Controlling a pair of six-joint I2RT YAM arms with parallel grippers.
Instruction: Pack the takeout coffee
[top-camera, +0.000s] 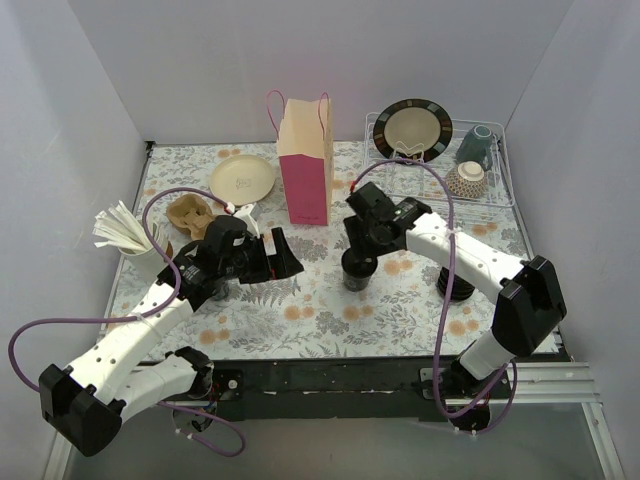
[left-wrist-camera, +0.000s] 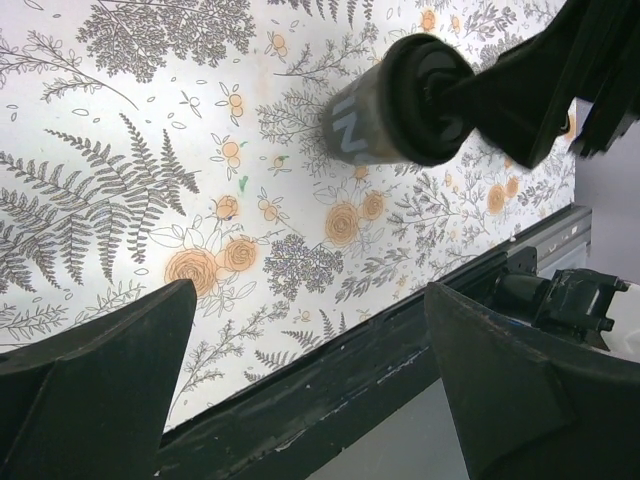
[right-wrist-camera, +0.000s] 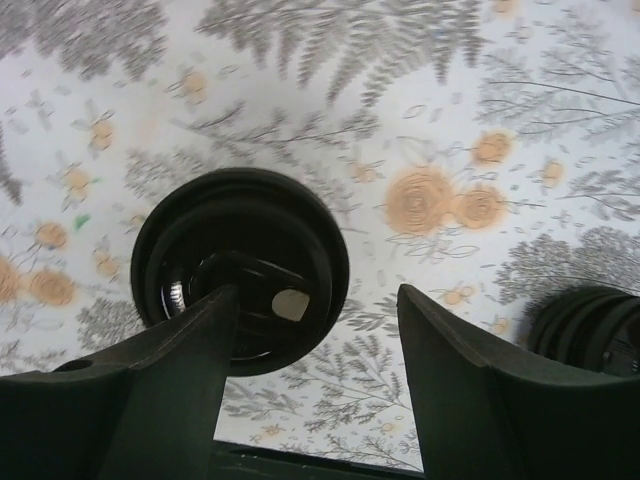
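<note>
The coffee cup (top-camera: 356, 272) is standing upright with its lid on, on the flowered table (top-camera: 300, 310), in front of the pink paper bag (top-camera: 306, 170) and apart from it. The right fingers (right-wrist-camera: 170, 370) are hanging spread just above the cup. In the wrist view one is lying across the lid and the other is standing clear of the cup's side, with table showing between. Whether the first is touching the lid is hard to tell. A stack of lids (right-wrist-camera: 590, 330) is sitting near the cup on its right. The left fingers (left-wrist-camera: 100, 380) are gaping wide and holding nothing, well above the table to the cup's left.
</note>
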